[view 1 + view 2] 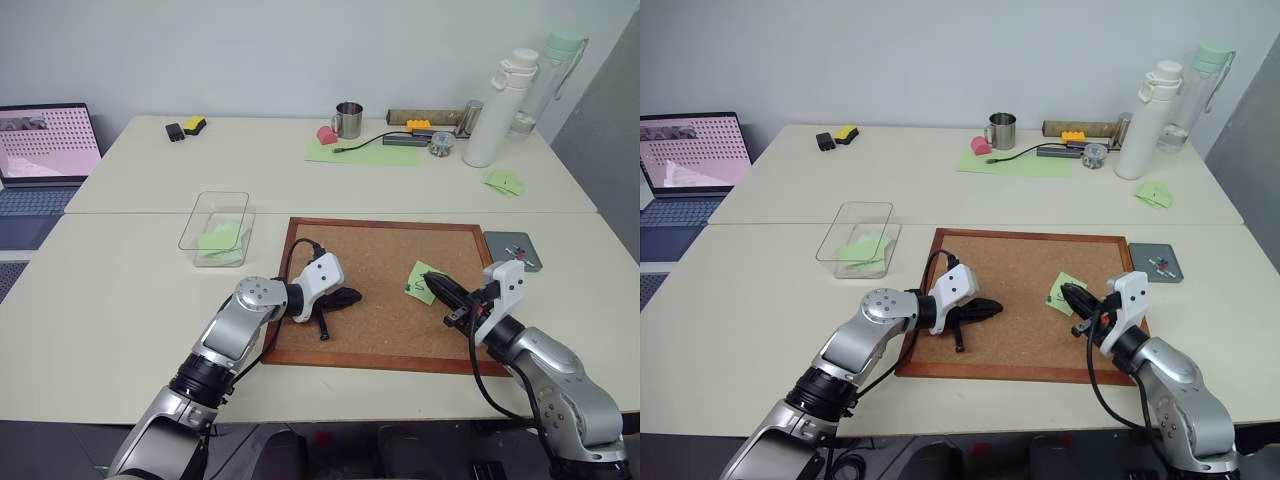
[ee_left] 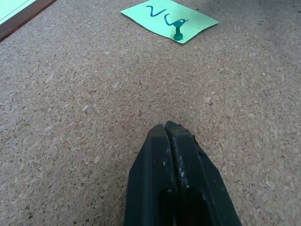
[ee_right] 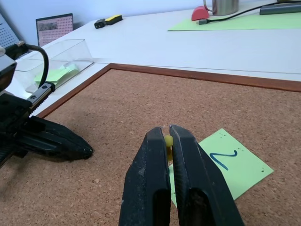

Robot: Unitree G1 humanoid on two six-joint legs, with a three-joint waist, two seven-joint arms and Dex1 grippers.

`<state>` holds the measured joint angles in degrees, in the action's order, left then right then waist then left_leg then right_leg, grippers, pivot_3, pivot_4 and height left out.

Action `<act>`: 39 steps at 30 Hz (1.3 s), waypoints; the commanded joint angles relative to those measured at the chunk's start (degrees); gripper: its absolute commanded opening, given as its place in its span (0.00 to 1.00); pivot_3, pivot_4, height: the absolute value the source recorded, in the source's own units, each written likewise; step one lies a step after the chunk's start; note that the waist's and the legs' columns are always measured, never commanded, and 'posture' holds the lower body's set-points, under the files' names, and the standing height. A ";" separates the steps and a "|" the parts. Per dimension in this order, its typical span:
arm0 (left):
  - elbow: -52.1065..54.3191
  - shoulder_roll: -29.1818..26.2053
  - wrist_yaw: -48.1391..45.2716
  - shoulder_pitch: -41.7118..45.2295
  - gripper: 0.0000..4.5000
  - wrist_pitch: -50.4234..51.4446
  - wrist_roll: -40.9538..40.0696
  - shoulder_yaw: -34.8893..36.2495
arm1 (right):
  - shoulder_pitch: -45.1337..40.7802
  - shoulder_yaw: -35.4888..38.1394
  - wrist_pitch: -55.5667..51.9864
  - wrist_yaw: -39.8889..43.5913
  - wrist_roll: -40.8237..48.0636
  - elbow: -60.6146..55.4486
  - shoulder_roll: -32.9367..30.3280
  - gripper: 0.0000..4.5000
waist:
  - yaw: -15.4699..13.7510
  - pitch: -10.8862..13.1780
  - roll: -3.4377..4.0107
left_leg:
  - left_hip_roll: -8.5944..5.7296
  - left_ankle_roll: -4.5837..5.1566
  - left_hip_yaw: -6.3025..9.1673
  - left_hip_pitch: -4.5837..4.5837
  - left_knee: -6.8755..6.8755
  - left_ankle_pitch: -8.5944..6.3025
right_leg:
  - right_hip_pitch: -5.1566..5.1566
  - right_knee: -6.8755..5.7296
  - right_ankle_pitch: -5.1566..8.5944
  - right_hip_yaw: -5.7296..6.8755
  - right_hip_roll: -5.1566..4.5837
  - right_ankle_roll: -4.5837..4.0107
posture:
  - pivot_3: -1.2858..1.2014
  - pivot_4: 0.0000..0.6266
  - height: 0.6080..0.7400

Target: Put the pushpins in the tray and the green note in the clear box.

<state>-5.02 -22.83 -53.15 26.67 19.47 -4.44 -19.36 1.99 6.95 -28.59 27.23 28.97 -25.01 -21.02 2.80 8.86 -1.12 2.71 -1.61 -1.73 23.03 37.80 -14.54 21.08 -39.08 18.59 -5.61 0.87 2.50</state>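
The green note [image 1: 421,283] with a dark squiggle lies on the right part of the corkboard [image 1: 380,260]. My right gripper [image 3: 165,129] is just over the note's near corner. It is shut on a small yellowish pushpin head [image 3: 168,141]. In the left wrist view a green pushpin [image 2: 178,34] stands in the edge of the note [image 2: 164,14]. My left gripper [image 2: 168,128] is shut and empty, low over the board's left part. The dark-grey tray [image 1: 1143,257] sits right of the board with small pins [image 1: 1160,265] in it. The clear box [image 1: 222,194] stands left of the board and holds green paper.
A laptop [image 1: 45,150] sits at the far left. At the back stand a metal mug [image 1: 348,119], a pale-green sheet [image 1: 365,152] with a cable, and two bottles [image 1: 500,110]. Crumpled green paper [image 1: 504,182] lies at the back right.
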 commanded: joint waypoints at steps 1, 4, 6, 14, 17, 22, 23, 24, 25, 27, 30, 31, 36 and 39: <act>-1.97 -1.42 -0.31 -1.60 0.00 1.91 1.58 -1.27 | -2.83 3.93 0.20 -3.09 1.05 -0.56 0.37 0.02 | 0.02 0.00 0.00 | 0.00 0.00 0.00 0.00 0.00 0.00 | 0.00 0.00 0.00 0.00 0.00 0.00 | 0.52 0.24 1.00; -1.94 -1.44 -0.33 -1.64 0.00 1.85 1.64 -1.34 | -7.23 7.25 1.45 -6.99 -3.42 5.55 -2.26 0.02 | 0.08 0.00 0.00 | -0.01 0.00 -0.02 0.00 0.00 0.00 | 0.00 0.00 0.00 -0.01 0.00 0.00 | 0.52 0.24 1.00; -2.18 -1.32 -0.31 -1.46 0.00 1.76 1.68 -1.41 | -10.77 9.10 2.52 -8.44 -6.11 11.61 -4.96 0.02 | 0.06 0.01 -0.01 | -0.04 0.00 -0.06 -0.01 0.02 0.00 | 0.00 0.00 0.00 -0.03 -0.03 0.00 | 0.52 0.24 1.00; -2.10 -1.05 -0.15 -1.30 0.00 1.57 1.67 -1.53 | -24.21 11.04 5.92 -4.99 -9.58 38.43 -12.18 0.02 | -0.09 0.01 0.01 | -0.05 0.00 -0.09 -0.03 -0.06 0.00 | 0.03 0.04 0.00 -0.06 0.01 -0.01 | 0.52 0.24 1.00; -1.24 -1.53 0.01 -1.94 0.00 1.89 1.56 -1.21 | -27.83 10.92 7.65 -3.21 -10.18 45.12 -12.95 0.12 | -0.07 0.01 0.01 | -0.04 0.00 -0.10 -0.03 -0.06 0.00 | 0.02 0.03 0.00 -0.09 -0.02 -0.01 | 0.52 0.24 1.00; -0.17 -1.93 0.49 -2.71 0.00 2.53 1.46 -0.70 | -29.98 10.01 9.35 -0.64 -10.86 49.41 -13.47 0.32 | 0.07 0.01 0.02 | -0.02 0.01 -0.11 -0.03 -0.05 0.00 | 0.02 0.04 0.00 -0.10 -0.04 -0.01 | 0.52 0.24 1.00; -0.04 -1.94 0.63 -2.78 0.00 2.64 1.45 -0.62 | -30.23 9.99 9.62 -0.38 -10.96 49.98 -13.53 0.36 | 0.10 0.02 0.02 | -0.01 0.01 -0.10 -0.02 -0.06 0.00 | 0.02 0.03 0.00 -0.09 -0.04 -0.01 | 0.52 0.24 1.00; 0.12 -1.97 0.73 -2.87 0.00 2.73 1.43 -0.54 | -30.39 10.04 9.85 -0.16 -11.02 50.35 -13.55 0.41 | 0.15 0.02 0.03 | 0.00 0.00 -0.10 -0.02 -0.06 0.00 | 0.02 0.04 0.00 -0.09 -0.02 -0.01 | 0.52 0.24 1.00; 0.26 -2.01 0.83 -2.95 0.00 2.80 1.41 -0.47 | -30.50 10.11 10.08 0.01 -11.09 50.60 -13.55 0.47 | 0.18 0.02 0.03 | 0.00 0.01 -0.11 -0.02 -0.06 0.00 | 0.02 0.04 0.00 -0.10 -0.02 -0.01 | 0.52 0.24 1.00; 0.40 -2.06 0.95 -2.99 0.00 2.89 1.37 -0.45 | -30.64 10.05 10.82 0.02 -11.79 50.96 -13.66 0.53 | 0.24 0.02 0.03 | 0.00 0.00 -0.12 -0.02 -0.07 0.00 | 0.02 0.04 0.00 -0.11 -0.03 -0.01 | 0.52 0.24 1.00; 0.39 -2.08 1.14 -2.93 0.00 2.87 1.38 -0.47 | -30.63 9.95 11.75 0.17 -12.57 50.64 -13.62 0.68 | 0.29 0.02 0.03 | 0.00 0.00 -0.12 -0.02 -0.06 0.00 | 0.02 0.04 0.00 -0.11 -0.03 -0.01 | 0.52 0.24 1.00; 0.32 -2.04 1.19 -2.85 0.00 2.87 1.38 -0.48 | -30.58 9.89 12.19 0.28 -12.78 50.36 -13.58 0.68 | 0.30 0.02 0.03 | 0.00 0.00 -0.12 -0.03 -0.07 0.00 | 0.02 0.04 0.00 -0.11 -0.03 -0.01 | 0.52 0.24 1.00; -0.07 -1.93 1.22 -2.54 0.00 2.68 1.36 -0.53 | -23.74 6.51 10.44 9.56 -6.80 33.22 -10.96 0.68 | 0.27 0.02 0.03 | 0.01 0.00 -0.08 -0.01 -0.07 0.00 | 0.02 0.03 0.00 -0.09 -0.02 -0.01 | 0.52 0.24 1.00; -0.40 -1.78 1.36 -2.32 0.00 2.34 1.40 -0.51 | -18.57 4.46 7.58 10.24 -3.35 22.11 -8.25 0.68 | 0.27 0.02 0.05 | 0.04 0.00 -0.04 -0.02 -0.09 0.00 | 0.02 0.02 0.00 -0.06 0.02 -0.01 | 0.52 0.24 1.00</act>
<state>-2.92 -23.57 -51.91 25.48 20.01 -4.45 -19.26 -18.36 12.11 -19.42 36.35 22.34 5.26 -30.17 3.08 8.87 -1.07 2.75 -1.61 -1.76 23.02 37.71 -14.54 21.09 -39.07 18.58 -5.66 0.88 2.49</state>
